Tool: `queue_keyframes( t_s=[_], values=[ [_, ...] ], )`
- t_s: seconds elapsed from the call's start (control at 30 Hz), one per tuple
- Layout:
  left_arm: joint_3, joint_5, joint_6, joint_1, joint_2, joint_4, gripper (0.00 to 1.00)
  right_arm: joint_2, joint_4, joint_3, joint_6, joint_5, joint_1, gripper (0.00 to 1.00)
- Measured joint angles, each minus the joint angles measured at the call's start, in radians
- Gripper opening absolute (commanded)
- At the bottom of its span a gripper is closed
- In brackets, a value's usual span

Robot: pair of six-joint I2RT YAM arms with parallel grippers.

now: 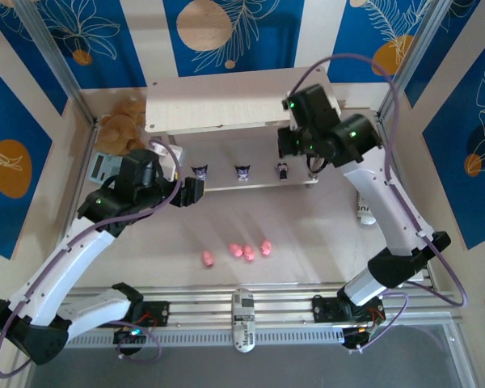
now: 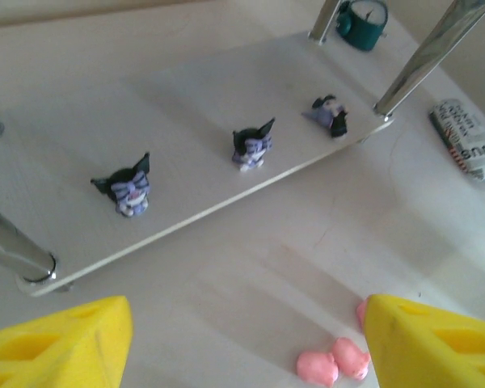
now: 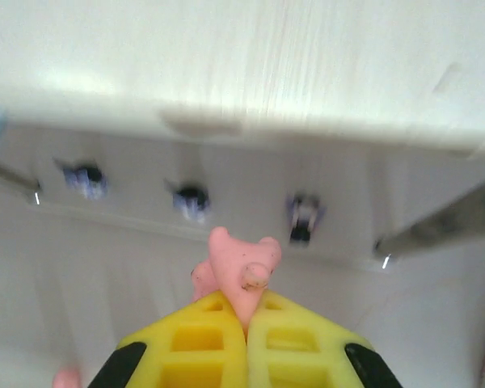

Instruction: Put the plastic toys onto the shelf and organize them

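Toys sit in two groups in the top view. Three dark figures (image 1: 242,172) stand upright in a row along the front edge of the lower board of the shelf (image 1: 226,105), apart from one another. Four pink pigs (image 1: 236,250) lie on the table (image 1: 323,234) at 6 o'clock of the shelf, well apart from it. Three of those pigs bunch close together, and the fourth lies alone at their 9 o'clock. A fifth pig (image 3: 242,257) is off the table, clamped between the closed yellow fingers (image 3: 202,339) of the right gripper (image 3: 246,311) with its head sticking out past the fingertips. In the right wrist view it hangs in front of the shelf, with the top board at 12 o'clock and the row of figures beneath that board. From above, the right arm's wrist is over the right end of the shelf, at about 1 o'clock of the table. The left gripper (image 2: 242,347) has its jaws wide apart and holds nothing. It hovers just beside the front left corner of the shelf, at 9 o'clock of the leftmost figure, and in its own view two pigs lie between its fingers. A brown plush bear (image 1: 121,125) sits at the shelf's 9 o'clock end. A teal clock (image 2: 362,20) stands by a far leg.
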Motion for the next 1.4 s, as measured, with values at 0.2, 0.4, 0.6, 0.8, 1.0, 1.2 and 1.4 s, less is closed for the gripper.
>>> queue_keyframes(
  t_s=[0.2, 0.4, 0.6, 0.8, 1.0, 1.2, 1.4],
  values=[
    [0.051, 0.019, 0.007, 0.01, 0.005, -0.001, 0.75, 0.175, -0.03, 0.306, -0.151, 0.079, -0.042, 0.04],
    [0.055, 0.024, 0.007, 0.021, 0.005, -0.016, 0.75, 0.275, -0.017, 0.327, -0.253, 0.138, -0.073, 0.04],
    [0.055, 0.027, 0.007, 0.03, 0.005, -0.028, 0.75, 0.277, 0.001, 0.326, -0.298, 0.138, -0.092, 0.06],
    [0.055, 0.034, 0.007, 0.036, 0.005, -0.031, 0.75, 0.288, -0.001, 0.339, -0.323, 0.133, -0.098, 0.08],
    [0.055, 0.039, 0.007, 0.045, 0.005, -0.031, 0.75, 0.316, 0.0, 0.369, -0.338, 0.118, -0.11, 0.17],
    [0.055, 0.042, 0.007, 0.054, 0.003, -0.035, 0.75, 0.328, 0.031, 0.369, -0.34, 0.093, -0.119, 0.18],
    [0.055, 0.042, 0.008, 0.06, 0.001, -0.046, 0.75, 0.343, 0.069, 0.369, -0.346, 0.076, -0.124, 0.26]
  ],
)
